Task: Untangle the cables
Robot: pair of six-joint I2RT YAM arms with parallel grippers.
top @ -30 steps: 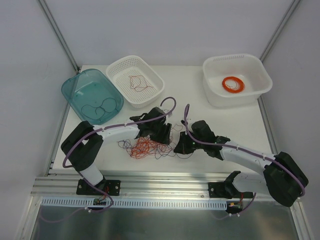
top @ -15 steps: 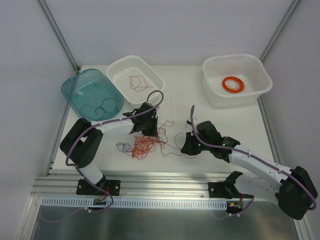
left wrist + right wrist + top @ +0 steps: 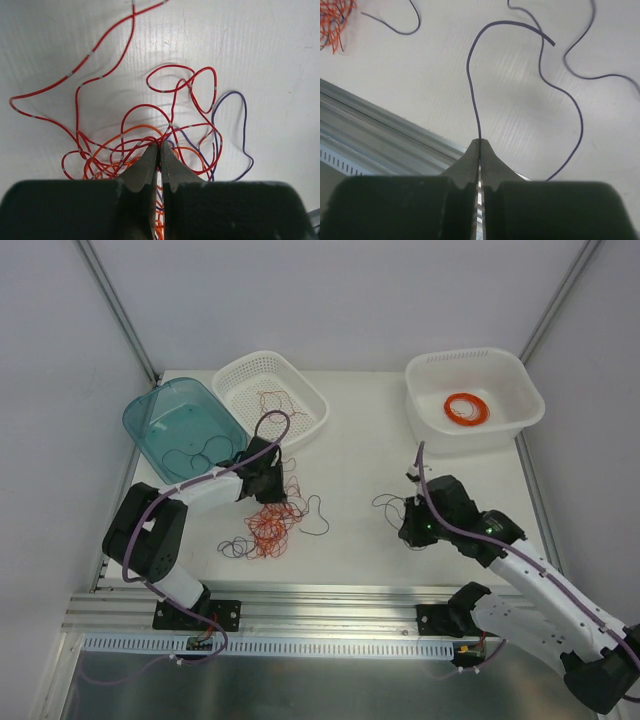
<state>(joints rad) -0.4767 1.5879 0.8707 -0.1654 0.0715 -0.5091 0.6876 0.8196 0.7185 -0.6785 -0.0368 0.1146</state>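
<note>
The bunch of thin cables point(image 3: 268, 528), red, orange-red and dark, lies on the white table left of centre. My left gripper point(image 3: 272, 496) sits at the bunch's far edge. In the left wrist view it point(image 3: 160, 146) is shut on red strands of the tangle point(image 3: 172, 107), with a dark purple strand point(image 3: 243, 115) looping to the right. My right gripper point(image 3: 407, 532) stands apart at the right, shut on one dark navy cable point(image 3: 470, 65). That cable point(image 3: 385, 502) trails to its left, clear of the bunch.
A teal bin point(image 3: 135, 415) at the back left holds dark wires. A white basket point(image 3: 225, 375) beside it holds red wires. A white tub point(image 3: 530, 390) at the back right holds a thick orange coil point(image 3: 467, 408). A metal rail point(image 3: 320, 600) runs along the near edge.
My right gripper has moved right, drawing one dark cable out of the bunch. My left gripper has moved left and back and shut on the tangle.
</note>
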